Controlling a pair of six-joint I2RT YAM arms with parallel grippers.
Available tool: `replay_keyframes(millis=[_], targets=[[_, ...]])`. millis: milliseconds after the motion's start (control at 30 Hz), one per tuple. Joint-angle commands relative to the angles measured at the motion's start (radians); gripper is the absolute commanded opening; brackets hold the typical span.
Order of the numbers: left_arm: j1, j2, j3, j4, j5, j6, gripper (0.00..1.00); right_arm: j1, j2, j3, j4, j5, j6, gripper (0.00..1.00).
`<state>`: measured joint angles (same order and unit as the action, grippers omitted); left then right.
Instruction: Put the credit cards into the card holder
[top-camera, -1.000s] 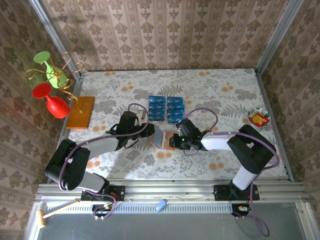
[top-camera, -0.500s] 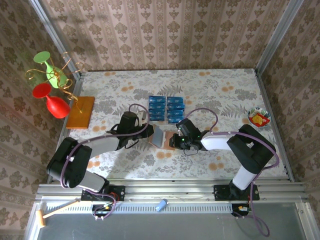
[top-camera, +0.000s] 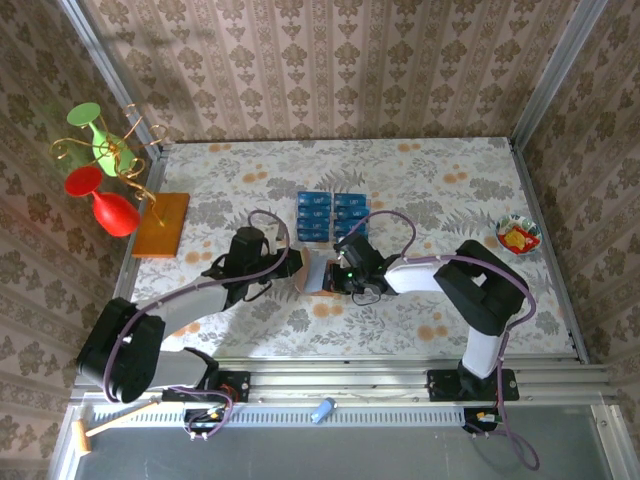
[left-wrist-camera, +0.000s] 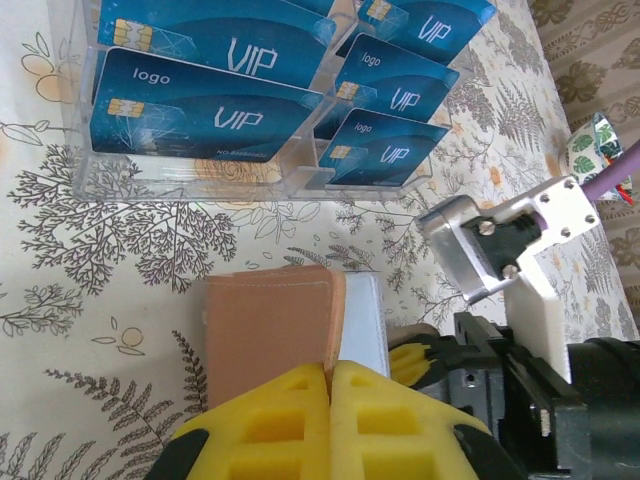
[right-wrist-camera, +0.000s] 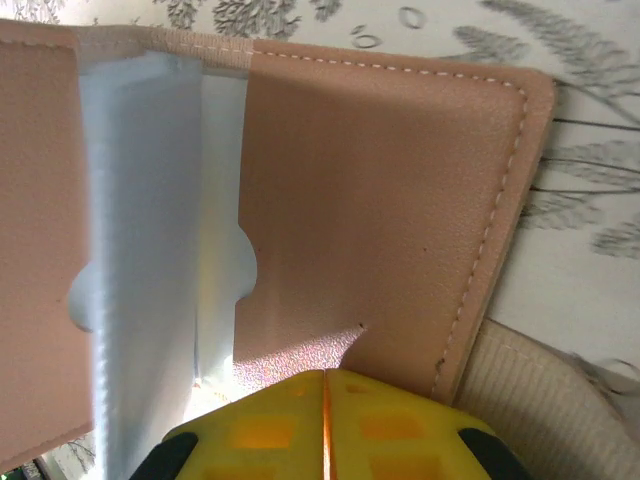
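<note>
Left wrist view: the left hand (left-wrist-camera: 330, 395) is pinched on 1 flap edge of the soft, light card holder (left-wrist-camera: 265, 335), and the right hand (right-wrist-camera: 325, 390) is shut against the other flap, both forearms stretched low towards it. Just beyond it the stiff, slick credit cards (left-wrist-camera: 205, 115) stand in a clear rack (left-wrist-camera: 200, 178), probably best nipped by their free edges.

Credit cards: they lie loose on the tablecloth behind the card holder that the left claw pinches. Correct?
Not loose: the left wrist view shows the credit cards standing in a clear tiered rack. The rest holds: the left claw pinches the card holder.
</note>
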<state>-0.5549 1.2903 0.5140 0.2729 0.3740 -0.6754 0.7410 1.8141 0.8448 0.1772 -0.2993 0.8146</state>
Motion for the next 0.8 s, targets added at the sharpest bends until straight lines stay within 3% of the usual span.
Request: replay_keyframes(millis=[0,267,633,767], targets=[[-0.009,-0.02,-0.019,-0.02,0.01,-0.024,0.0,0.019,0.054,0.008,-0.076,-0.005,-0.014,0.11],[-0.007,-0.018,-0.026,-0.097,-0.062,0.003,0.0,-0.005,-0.04,-0.036,-0.123,0.018,-0.025,0.16],[0.001,-0.064,-0.071,-0.113,-0.089,-0.008,0.0,-0.052,-0.306,-0.083,-0.305,0.11,-0.051,0.21],[0.003,-0.072,-0.082,-0.113,-0.1,-0.016,0.0,-0.048,-0.318,-0.053,-0.299,0.088,-0.056,0.21]])
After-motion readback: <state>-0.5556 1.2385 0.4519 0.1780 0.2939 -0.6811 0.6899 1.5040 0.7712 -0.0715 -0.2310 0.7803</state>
